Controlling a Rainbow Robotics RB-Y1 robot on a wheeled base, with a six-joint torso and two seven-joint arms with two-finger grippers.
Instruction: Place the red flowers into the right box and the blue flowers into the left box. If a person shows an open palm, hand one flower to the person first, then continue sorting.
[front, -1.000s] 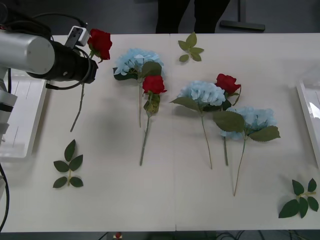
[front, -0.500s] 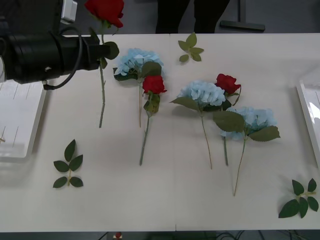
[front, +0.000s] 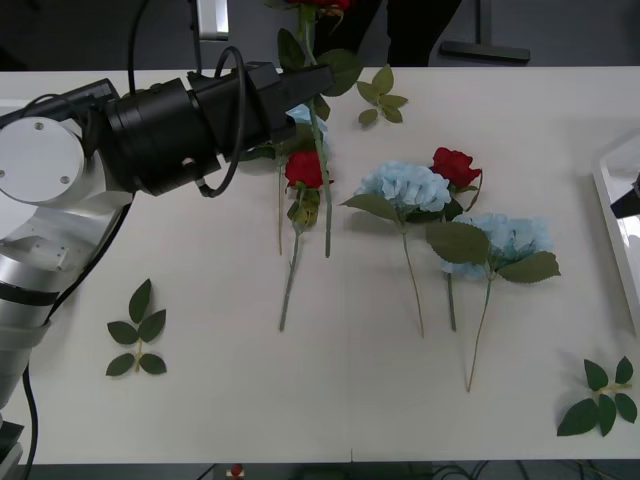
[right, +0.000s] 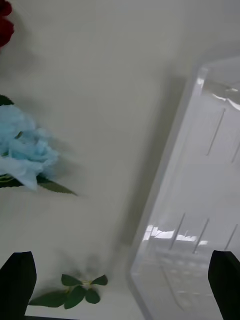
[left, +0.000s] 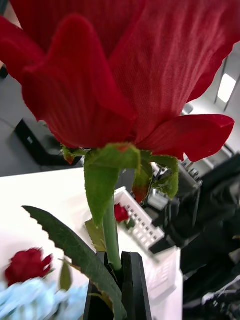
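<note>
My left gripper (front: 305, 85) is clamped on the stem of a red rose (left: 125, 75), fingers pressed together just under its head, and it has swung inward from the table's left edge to hang over the far middle of the table (front: 330, 400). A second ago that arm sat low at the left, beside the left box, which my arm now covers. The rose's stem (front: 322, 180) now dangles straight down in the air, crossing in front of the far blue hydrangea, whose pale petals peek out beside my fingers; before, the stem hung clear to the left of that flower.

My right gripper (right: 120, 285) hovers with its fingers spread wide and nothing between them, above the edge of the right box (right: 200, 200); its dark tip (front: 627, 197) has come into sight at the right edge of the front view.

On the table nothing has shifted. The two other blue hydrangeas (front: 405, 187) (front: 505, 240) lie near the middle with their stems pointing toward me. One red rose (front: 305, 170) lies just left of them and another (front: 455, 165) touches the middle hydrangea's head. Leaf sprigs (front: 138, 335) (front: 600, 400) (front: 380, 97) lie at the near left, near right and far middle.
</note>
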